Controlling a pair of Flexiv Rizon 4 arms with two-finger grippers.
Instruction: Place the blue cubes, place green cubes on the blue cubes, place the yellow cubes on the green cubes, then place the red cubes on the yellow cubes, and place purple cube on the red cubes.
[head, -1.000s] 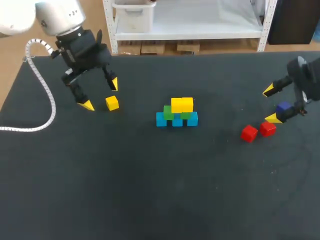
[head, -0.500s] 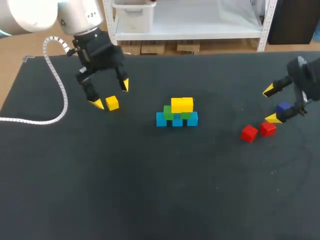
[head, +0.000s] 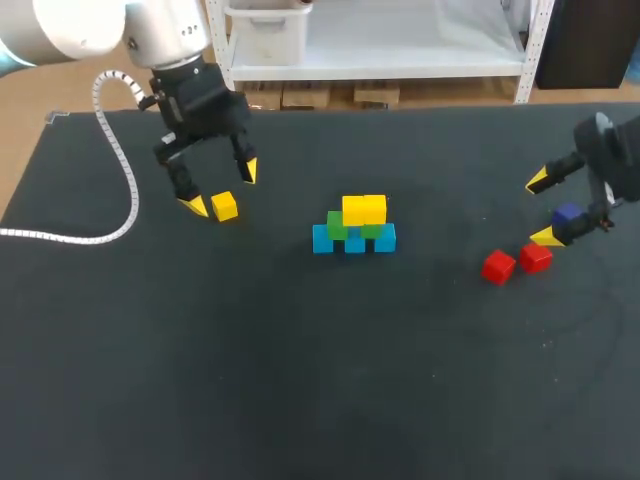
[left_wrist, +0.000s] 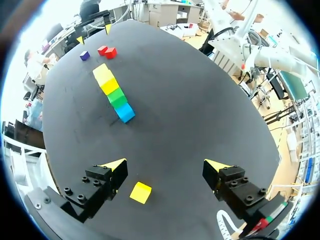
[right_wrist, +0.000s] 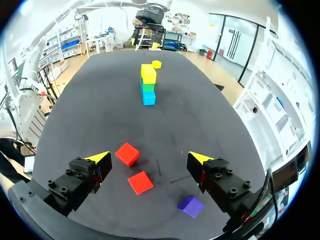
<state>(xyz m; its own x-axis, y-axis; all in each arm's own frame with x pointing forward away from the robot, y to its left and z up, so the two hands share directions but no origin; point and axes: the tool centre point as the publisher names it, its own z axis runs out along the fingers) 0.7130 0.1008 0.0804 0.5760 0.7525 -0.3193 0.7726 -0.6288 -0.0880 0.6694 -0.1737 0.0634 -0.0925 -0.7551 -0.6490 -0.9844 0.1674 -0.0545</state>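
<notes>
Cube (left_wrist: 140, 192) (yellow) sits within spread left claw (left_wrist: 166, 163), seemingly touching neither finger.

The left gripper (head: 222, 188), spread wide, hangs over a loose yellow cube (head: 225, 206). Mid-table stands the blue, green and yellow stack (head: 354, 228); the right gripper (head: 541, 208) gapes beside the purple cube (head: 567, 214) and two red cubes (head: 498, 266).
</notes>
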